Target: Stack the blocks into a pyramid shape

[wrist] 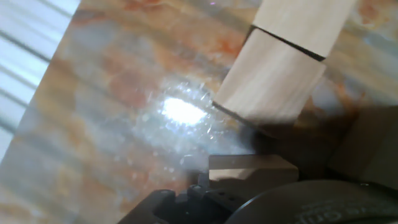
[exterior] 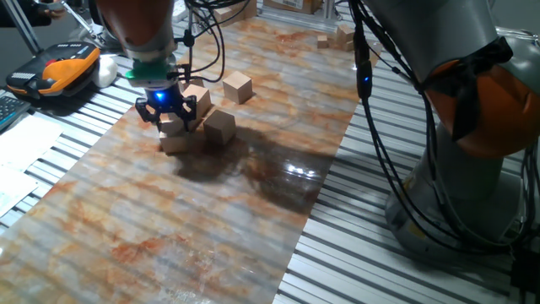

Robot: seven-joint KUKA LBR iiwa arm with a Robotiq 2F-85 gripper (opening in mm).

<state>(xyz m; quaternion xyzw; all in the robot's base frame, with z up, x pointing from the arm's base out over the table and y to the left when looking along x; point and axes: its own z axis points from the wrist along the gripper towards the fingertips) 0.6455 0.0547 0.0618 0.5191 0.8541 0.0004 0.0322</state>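
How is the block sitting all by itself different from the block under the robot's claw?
The lone block stands apart on the mat, touching nothing; the block at the gripper sits in a cluster, on top of another block. The lone block is in plain sight; the block under the gripper is partly hidden by the fingers. Both are plain light wooden cubes that look the same size.

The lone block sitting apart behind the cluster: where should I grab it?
Come from straight above the lone block and close on two opposite side faces, probably best. It stands apart from the cluster, so its sides look clear. Turn the gripper to match the block's angle.
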